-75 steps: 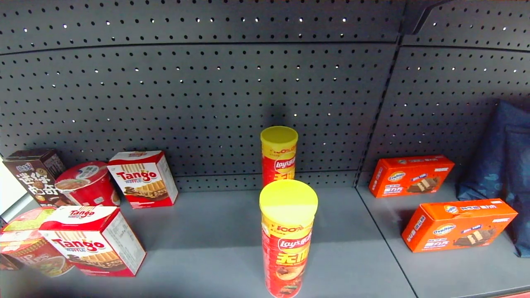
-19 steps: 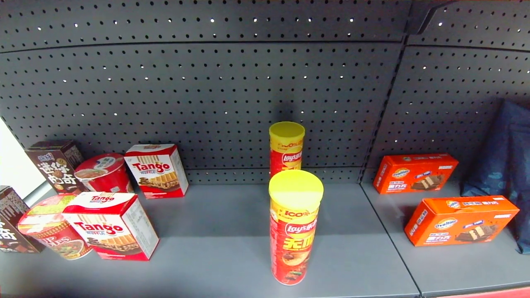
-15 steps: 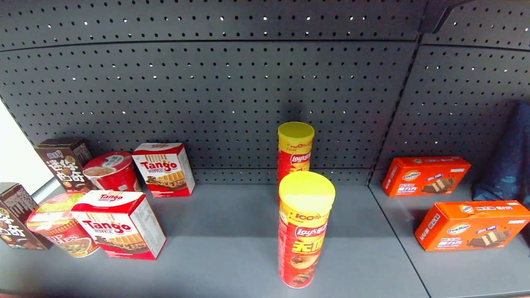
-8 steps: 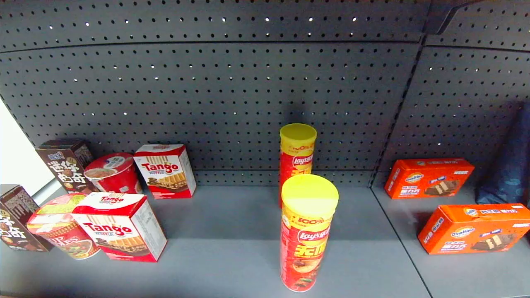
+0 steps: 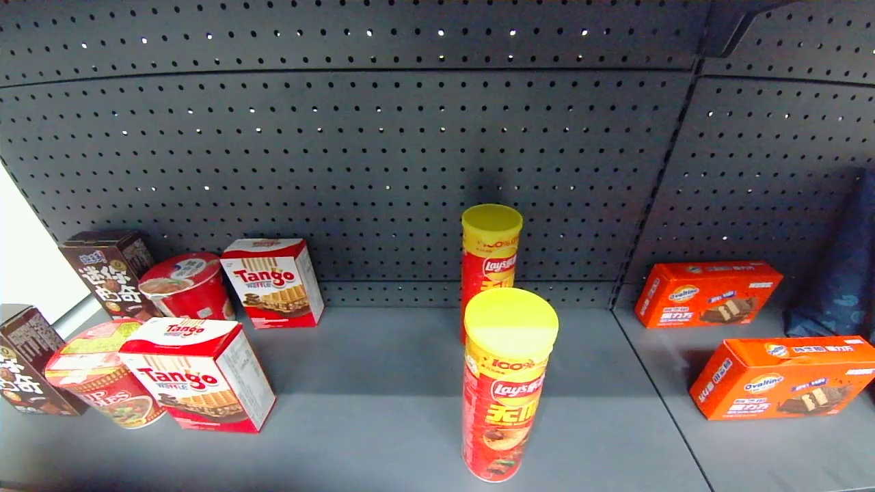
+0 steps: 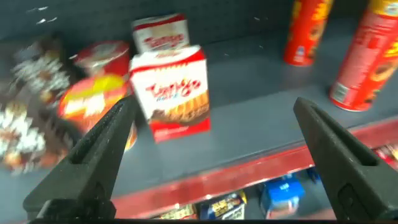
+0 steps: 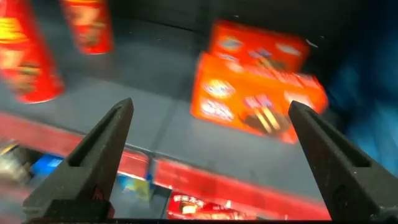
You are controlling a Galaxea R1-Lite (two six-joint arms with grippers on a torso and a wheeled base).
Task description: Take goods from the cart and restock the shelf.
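Head view, shelf: the grey shelf [image 5: 383, 383] lies ahead with its perforated back panel [image 5: 342, 171] behind; a bare stretch separates the left group from the canisters.
Head view, canisters: the front canister [image 5: 507, 389] stands upright near the shelf's front edge. The rear canister [image 5: 489, 253] stands straight behind it, close to the back panel. They form one file with labels outward, which I judge to be shop facing.
Head view, left group: the front wafer box [image 5: 198, 376] and rear wafer box [image 5: 273, 280] stand upright. Beside them are the front noodle cup [image 5: 102, 383], rear noodle cup [image 5: 181, 287] and two brown boxes [image 5: 109, 270], all in two ranks.
Head view, right bay: the front orange box [image 5: 783, 376] and rear orange box [image 5: 707, 292] lie flat, one behind the other. A blue bag [image 5: 837, 287] sits at the far right.
Left wrist view, left gripper [image 6: 211, 162]: the fingers are spread wide with nothing between them. It hangs before the shelf's red front edge [image 6: 249, 171], facing the front wafer box.
Right wrist view, right gripper [image 7: 211, 162]: the fingers are wide apart and empty. It hangs before the red front edge, facing the front orange box.
Task's goods: those seen already stand on the shelf. With both grippers empty, I judge the next item must come from the cart.
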